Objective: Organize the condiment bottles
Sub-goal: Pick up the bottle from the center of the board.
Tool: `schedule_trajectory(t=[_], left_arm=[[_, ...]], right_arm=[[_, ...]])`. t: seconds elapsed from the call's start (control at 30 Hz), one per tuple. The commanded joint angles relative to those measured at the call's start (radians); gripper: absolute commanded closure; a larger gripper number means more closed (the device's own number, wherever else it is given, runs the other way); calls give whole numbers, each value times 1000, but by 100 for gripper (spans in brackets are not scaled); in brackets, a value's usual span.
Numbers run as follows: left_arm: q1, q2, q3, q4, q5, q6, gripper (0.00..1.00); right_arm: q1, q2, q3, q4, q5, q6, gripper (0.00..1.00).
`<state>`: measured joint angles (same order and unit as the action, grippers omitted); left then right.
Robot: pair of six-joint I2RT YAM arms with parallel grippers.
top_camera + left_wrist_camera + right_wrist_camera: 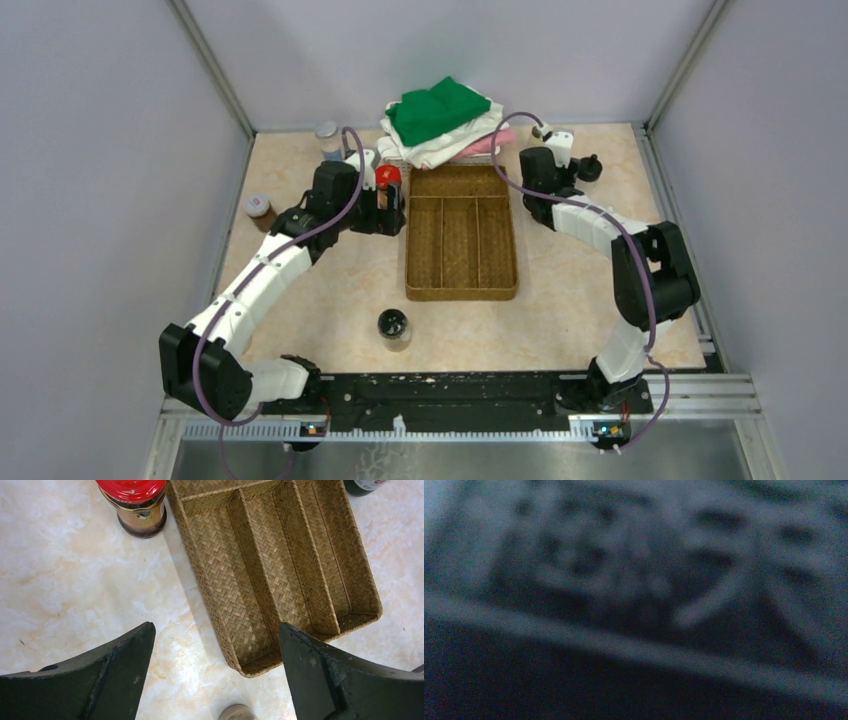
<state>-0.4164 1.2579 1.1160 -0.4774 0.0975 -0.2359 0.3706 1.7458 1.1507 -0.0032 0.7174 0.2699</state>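
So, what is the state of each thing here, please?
left gripper: open, holding nothing.
right gripper: unclear, its camera view is blurred.
tray: all compartments empty.
red-lidded bottle: upright, capped, beside the tray.
black-lidded jar: upright, outside the tray.

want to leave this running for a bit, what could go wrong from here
1. The left gripper is open, and the red-lidded bottle stands close beside the wall of the woven tray. A wide grab could catch the wall or tip the bottle.
2. The right wrist view is dark and blurred, so what the right arm is doing beside the cloth pile cannot be checked. It might snag cloth.
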Motion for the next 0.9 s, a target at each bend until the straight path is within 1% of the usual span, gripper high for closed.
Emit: schedule_trajectory(t=[0.0,0.1,0.17,0.23,0.33,0.43,0.7,0.87], left_arm=[[6,-25,-8,34,16,15,1],[7,-25,-9,30,16,13,1],[7,-26,-11,30,16,14,1],[7,-29,-13,31,16,11,1],[8,-32,-16,30,16,8,1],[9,-34,-19,30,18,4,1],[8,-40,-22,30,19,-5,1],[9,-42,-21,24,19,-6,1]], right_arm=[[5,-9,-47,-4,-6,8,46],[4,-16,-56,18,-20,6,63],[5,-24,-57,26,-29,-2,76],[5,-41,-58,34,-40,-18,86],[5,-76,-51,40,-56,-48,95],[4,-109,-37,47,-90,-88,100],[-3,-155,26,38,-155,-146,100],[-4,-168,66,67,-207,-175,100]])
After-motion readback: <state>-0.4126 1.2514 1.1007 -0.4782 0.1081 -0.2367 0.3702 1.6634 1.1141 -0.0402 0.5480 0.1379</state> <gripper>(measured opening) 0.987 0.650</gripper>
